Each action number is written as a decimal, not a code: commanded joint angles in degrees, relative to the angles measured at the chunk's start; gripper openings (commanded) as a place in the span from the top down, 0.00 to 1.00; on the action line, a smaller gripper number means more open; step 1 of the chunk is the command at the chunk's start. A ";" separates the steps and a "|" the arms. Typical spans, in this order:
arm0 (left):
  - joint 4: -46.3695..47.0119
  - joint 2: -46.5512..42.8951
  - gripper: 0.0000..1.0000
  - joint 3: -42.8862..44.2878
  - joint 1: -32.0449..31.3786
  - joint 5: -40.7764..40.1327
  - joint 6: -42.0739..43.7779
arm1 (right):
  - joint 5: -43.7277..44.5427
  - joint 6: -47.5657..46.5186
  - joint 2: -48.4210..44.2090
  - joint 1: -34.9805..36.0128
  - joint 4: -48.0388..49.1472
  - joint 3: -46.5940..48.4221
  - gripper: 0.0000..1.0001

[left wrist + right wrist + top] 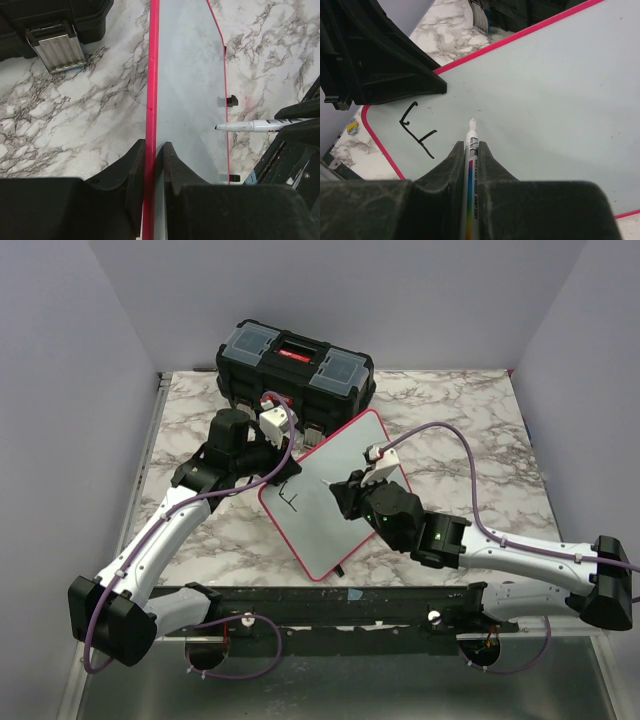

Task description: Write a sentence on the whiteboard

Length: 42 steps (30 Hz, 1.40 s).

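A marbled table (470, 440) is seen, with a black toolbox (295, 365) set at its far edge. Just before the toolbox the whiteboard (320, 535) is held up askew, between the two arms. Its red rim is clamped by the left gripper (152, 150), whose fingers are pressed to both sides. A marker (471, 131) is pinched by the right gripper (471, 146), the tip held at the board's face; contact cannot be told. Of the sentence (418, 140), only a black F is written.

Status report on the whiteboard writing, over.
Left claw shut on board rim. Right claw shut on marker, over board. Only letter F written. Nothing in the way.
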 commanded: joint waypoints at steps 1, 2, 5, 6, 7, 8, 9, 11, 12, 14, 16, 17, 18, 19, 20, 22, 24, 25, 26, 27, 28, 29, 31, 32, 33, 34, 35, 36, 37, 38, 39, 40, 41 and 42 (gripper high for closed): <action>0.81 -1.00 1.00 0.29 0.02 -2.87 3.34 | -1.77 -1.31 -0.20 0.02 3.16 -0.92 0.99; 0.82 -0.96 1.00 0.31 0.02 -2.86 3.34 | -2.09 -1.48 -0.03 0.05 3.58 -0.85 0.99; 0.85 -0.91 1.00 0.28 -0.01 -2.81 3.34 | -2.51 -1.64 0.92 0.07 4.14 -0.37 0.99; 0.83 -0.87 1.00 0.28 0.00 -2.86 3.32 | -2.71 -1.69 1.29 0.08 4.18 -0.04 0.99; 0.81 -0.91 1.00 0.34 0.02 -2.85 3.34 | -2.78 -1.68 1.81 0.10 4.25 0.16 0.99; 0.80 -0.85 1.00 0.32 0.02 -2.82 3.30 | -2.81 -1.68 2.27 0.05 4.31 0.38 0.99; 0.73 -0.83 1.00 0.37 0.02 -2.77 3.34 | -2.87 -1.67 2.64 0.04 4.47 0.58 0.99; 0.68 -0.92 1.00 0.37 -0.07 -2.77 3.34 | -2.83 -1.62 3.30 0.07 4.79 0.78 0.99; 0.69 -0.90 1.00 0.25 -0.07 -2.75 3.30 | -2.75 -1.64 3.64 0.09 4.90 0.93 0.99; 0.74 -0.92 1.00 0.34 -0.08 -2.79 3.34 | -2.76 -1.63 4.17 0.07 5.19 1.19 0.99; 0.66 -0.96 1.00 0.33 -0.07 -2.75 3.34 | -2.76 -1.74 4.77 0.09 5.47 1.46 0.99; 0.69 -0.97 1.00 0.34 -0.07 -2.69 3.34 | -2.81 -1.77 5.16 0.10 5.50 1.68 0.99; 0.68 -1.00 1.00 0.34 -0.07 -2.68 3.34 | -2.74 -1.81 5.49 0.08 5.59 1.88 0.99; 0.73 -1.00 1.00 0.29 -0.07 -2.68 3.34 | -2.71 -1.86 5.84 0.05 5.59 2.01 0.99; 0.74 -1.00 1.00 0.32 -0.07 -2.68 3.34 | -2.75 -1.86 6.17 0.08 5.68 2.22 0.99; 0.73 -1.00 1.00 0.32 -0.07 -2.64 3.34 | -2.81 -1.90 6.85 0.03 5.75 2.56 0.99; 0.68 -1.00 1.00 0.34 -0.08 -2.59 3.34 | -2.89 -2.04 7.51 0.07 5.85 2.84 0.99; 0.75 -1.02 1.00 0.36 -0.13 -2.59 3.32 | -3.01 -2.11 7.75 0.05 5.88 3.04 0.99; 0.69 -1.05 1.00 0.35 -0.16 -2.59 3.34 | -3.23 -2.19 8.01 0.10 6.04 3.09 0.99; 0.72 -1.08 1.00 0.28 -0.16 -2.57 3.41 | -3.53 -2.37 8.25 0.07 6.26 3.19 0.99; 0.70 -1.09 1.00 0.36 -0.16 -2.55 3.43 | -3.87 -2.62 8.53 0.05 6.25 3.40 0.99; 0.73 -1.05 1.00 0.37 -0.16 -2.59 3.43 | -4.12 -2.77 8.72 0.06 6.27 3.53 0.99; 0.76 -1.09 1.00 0.36 -0.16 -2.59 3.43 | -4.84 -3.04 8.96 0.05 6.30 3.80 0.99; 0.76 -1.09 1.00 0.34 -0.16 -2.53 3.43 | -5.34 -3.09 9.05 0.06 6.36 3.86 0.99; 0.75 -1.08 1.00 0.37 -0.16 -2.51 3.38 | -5.84 -3.18 9.08 0.08 6.44 3.91 0.99; 0.71 -1.09 1.00 0.37 -0.16 -2.51 3.42 | -6.37 -3.25 9.12 0.03 6.54 3.90 0.99; 0.69 -1.07 1.00 0.37 -0.16 -2.51 3.43 | -6.74 -3.23 9.25 0.04 6.62 3.96 0.99; 0.64 -1.05 1.00 0.37 -0.16 -2.50 3.42 | -7.19 -3.32 9.39 0.04 6.64 3.91 0.99; 0.63 -1.09 1.00 0.37 -0.16 -2.46 3.43 | -7.59 -3.29 9.55 0.04 6.50 3.92 0.99; 0.63 -1.06 1.00 0.37 -0.16 -2.49 3.43 | -8.08 -3.36 9.75 0.05 6.52 3.82 0.99; 0.67 -1.08 1.00 0.37 -0.15 -2.58 3.43 | -8.56 -3.34 9.85 0.04 6.28 3.67 0.99; 0.62 -1.17 1.00 0.35 -0.16 -2.59 3.43 | -8.92 -3.28 9.96 0.05 6.05 3.50 0.99; 0.62 -1.21 1.00 0.34 -0.16 -2.59 3.51 | -9.22 -3.04 10.03 0.10 5.89 3.23 0.99; 0.62 -1.14 1.00 0.35 -0.16 -2.59 3.52 | -9.44 -2.79 9.97 0.10 5.56 2.91 0.99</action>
